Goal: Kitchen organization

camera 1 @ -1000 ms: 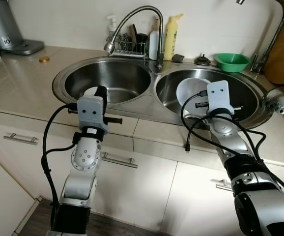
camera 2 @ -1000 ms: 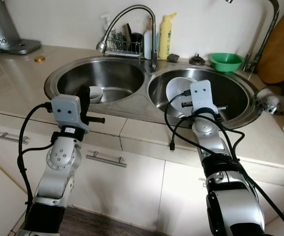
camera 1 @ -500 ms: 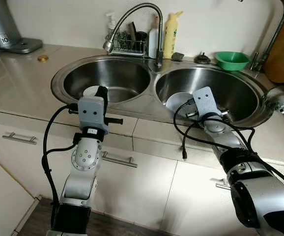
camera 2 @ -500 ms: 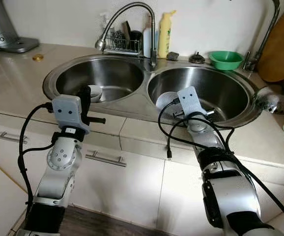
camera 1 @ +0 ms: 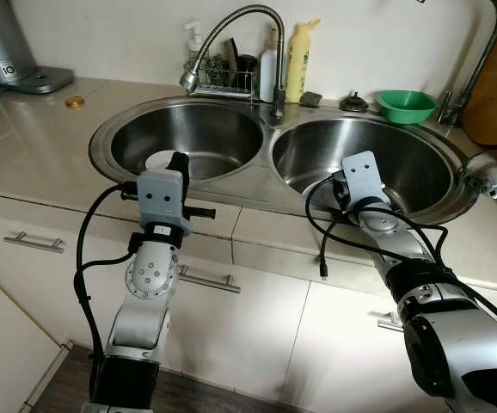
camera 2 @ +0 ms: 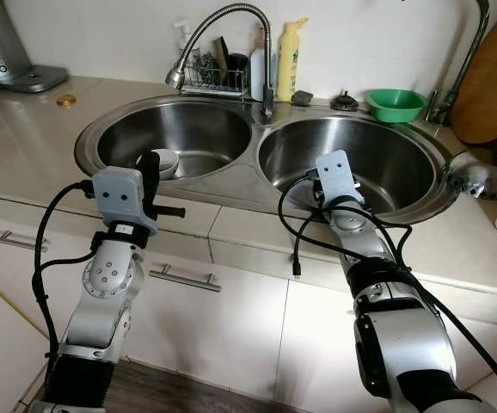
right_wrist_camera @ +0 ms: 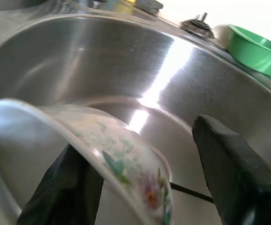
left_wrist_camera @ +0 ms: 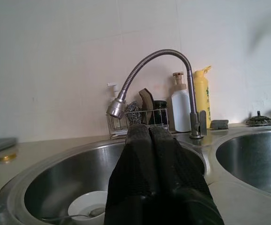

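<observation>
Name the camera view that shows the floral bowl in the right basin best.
Right wrist view: the floral bowl lies close up, tilted, rim and flower pattern visible, between the open fingers of the right tool. In both eye views the right wrist covers it.

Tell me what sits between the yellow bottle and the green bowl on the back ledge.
In the right eye view, a small dark sponge-like block and a black sink strainer sit between the yellow bottle and the green bowl.

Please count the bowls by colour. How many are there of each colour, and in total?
White: 2, the plain bowl in the left basin and the flowered bowl in the right basin, at the open right gripper
Green: 1, the green bowl on the counter
Total: 3
</observation>
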Controlling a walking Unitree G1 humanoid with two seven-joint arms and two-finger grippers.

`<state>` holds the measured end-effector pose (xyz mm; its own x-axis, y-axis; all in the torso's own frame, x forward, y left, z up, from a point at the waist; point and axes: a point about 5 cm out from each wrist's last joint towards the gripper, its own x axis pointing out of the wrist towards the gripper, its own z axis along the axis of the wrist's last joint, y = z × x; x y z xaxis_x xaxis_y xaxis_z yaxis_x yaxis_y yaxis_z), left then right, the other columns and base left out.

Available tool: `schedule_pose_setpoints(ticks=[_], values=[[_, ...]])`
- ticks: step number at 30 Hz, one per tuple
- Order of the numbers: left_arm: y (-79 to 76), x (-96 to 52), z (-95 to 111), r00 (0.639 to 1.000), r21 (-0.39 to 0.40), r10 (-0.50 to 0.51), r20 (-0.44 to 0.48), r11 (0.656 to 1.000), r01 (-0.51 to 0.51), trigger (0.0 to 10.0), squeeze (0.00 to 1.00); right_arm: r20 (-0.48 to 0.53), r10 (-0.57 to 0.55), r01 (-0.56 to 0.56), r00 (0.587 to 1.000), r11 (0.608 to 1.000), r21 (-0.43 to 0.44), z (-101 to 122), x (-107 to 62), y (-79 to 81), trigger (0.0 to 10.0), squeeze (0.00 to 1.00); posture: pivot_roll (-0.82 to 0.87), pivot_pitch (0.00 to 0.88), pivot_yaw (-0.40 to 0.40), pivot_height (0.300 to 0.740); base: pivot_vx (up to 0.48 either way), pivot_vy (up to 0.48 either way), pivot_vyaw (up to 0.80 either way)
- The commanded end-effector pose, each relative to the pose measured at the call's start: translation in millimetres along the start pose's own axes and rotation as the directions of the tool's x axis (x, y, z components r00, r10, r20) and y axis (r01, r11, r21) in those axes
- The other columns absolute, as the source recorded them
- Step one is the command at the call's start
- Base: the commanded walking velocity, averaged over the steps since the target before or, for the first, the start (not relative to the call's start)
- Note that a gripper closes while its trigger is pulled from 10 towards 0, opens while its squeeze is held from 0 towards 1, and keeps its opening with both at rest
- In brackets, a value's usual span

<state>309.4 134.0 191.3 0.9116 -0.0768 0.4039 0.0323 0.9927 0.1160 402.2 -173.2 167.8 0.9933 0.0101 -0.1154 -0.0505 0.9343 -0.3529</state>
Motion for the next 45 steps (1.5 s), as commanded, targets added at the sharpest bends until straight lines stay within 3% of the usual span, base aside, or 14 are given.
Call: schedule_pose_setpoints(ticks=[1,8,10,11,12,19,24,28,30,31,32,33,37,45], values=[[-0.7,0.6,-3,1.0,0.007,-0.009,-0.019,1.0,0.009,10.0,0.0,-0.065,0.067,-0.068,0.996,0.998,-0.012,-17,-3.2,10.8,10.0,1.0,0.12,0.0,0.009,0.74,0.0,0.0,0.0],[-2.3,0.1,-5,1.0,0.006,-0.014,-0.026,1.0,0.014,10.0,0.0,-0.149,0.24,-0.258,0.959,0.96,-0.113,-32,-8.5,27.4,10.0,1.0,0.12,0.0,0.008,0.74,0.0,0.0,0.0],[-2.6,0.1,-5,0.999,0.005,-0.015,-0.029,1.0,0.015,10.0,0.0,-0.167,0.277,-0.3,0.946,0.945,-0.133,-36,-10.2,29.5,10.0,0.72,0.12,0.0,0.008,0.74,0.0,0.0,0.0],[-2.7,0.1,-5,0.999,0.005,-0.016,-0.03,1.0,0.016,10.0,0.0,-0.172,0.29,-0.314,0.942,0.939,-0.14,-36,-10.8,30.0,10.0,0.18,0.12,0.0,0.009,0.74,0.0,0.0,0.0],[-3.0,0.0,-5,0.999,0.005,-0.017,-0.031,1.0,0.017,10.0,0.0,-0.176,0.303,-0.329,0.937,0.933,-0.143,-37,-11.4,30.4,10.0,0.0,0.11,0.0,0.009,0.74,0.0,0.0,0.0],[-2.9,-0.1,-7,0.999,0.006,-0.018,-0.037,1.0,0.019,10.0,0.0,-0.174,0.321,-0.346,0.931,0.928,-0.138,-37,-12.1,28.6,10.0,0.0,0.11,0.0,0.01,0.74,0.0,0.0,0.0],[-2.2,0.2,-7,0.999,0.005,-0.014,-0.041,1.0,0.015,10.0,0.0,-0.018,0.176,-0.176,0.984,0.984,-0.01,-18,-8.0,16.4,10.0,0.0,0.11,0.0,0.009,0.74,0.0,0.0,0.0],[-2.0,0.3,-7,0.999,0.003,-0.012,-0.041,1.0,0.012,10.0,0.0,0.018,0.139,-0.139,0.99,0.99,0.015,-13,-7.5,13.7,10.0,0.0,0.12,0.0,0.009,0.74,0.0,0.0,0.0],[-1.6,-0.1,-7,0.999,-0.003,-0.01,-0.041,1.0,0.01,10.0,0.0,0.161,0.026,-0.052,0.987,0.986,0.157,6,-9.1,6.1,10.0,0.0,0.11,0.0,0.01,0.74,0.0,0.0,0.0],[-1.6,-0.1,-7,0.999,-0.003,-0.01,-0.041,1.0,0.01,10.0,0.0,0.161,0.026,-0.052,0.987,0.986,0.157,6,-9.1,6.1,10.0,0.0,0.11,0.0,0.01,0.74,0.0,0.0,0.0],[-1.8,-0.8,-7,0.999,-0.015,-0.013,-0.044,1.0,0.012,10.0,0.0,0.333,-0.035,-0.044,0.942,0.973,0.228,24,-19.9,11.3,10.0,0.0,0.12,0.0,0.01,0.74,0.0,0.0,0.0],[-1.7,-0.8,-7,0.999,-0.022,-0.012,-0.048,1.0,0.011,10.0,0.0,0.401,-0.036,-0.063,0.916,0.971,0.233,30,-27.3,18.2,10.0,0.0,0.12,0.0,0.01,0.74,0.0,0.0,0.0],[-0.8,-0.1,-7,0.999,-0.028,-0.01,-0.048,1.0,0.008,10.0,0.0,0.478,-0.034,-0.097,0.878,0.964,0.248,37,-39.5,28.5,10.0,0.0,0.12,0.0,0.011,0.74,0.0,0.0,0.0],[-2.9,0.3,-5,0.999,-0.035,-0.026,-0.039,0.999,0.025,10.0,0.0,0.533,-0.101,-0.092,0.84,0.942,0.324,49,-53.1,30.2,10.0,0.0,0.11,0.0,0.017,0.74,0.0,0.336,0.0]])
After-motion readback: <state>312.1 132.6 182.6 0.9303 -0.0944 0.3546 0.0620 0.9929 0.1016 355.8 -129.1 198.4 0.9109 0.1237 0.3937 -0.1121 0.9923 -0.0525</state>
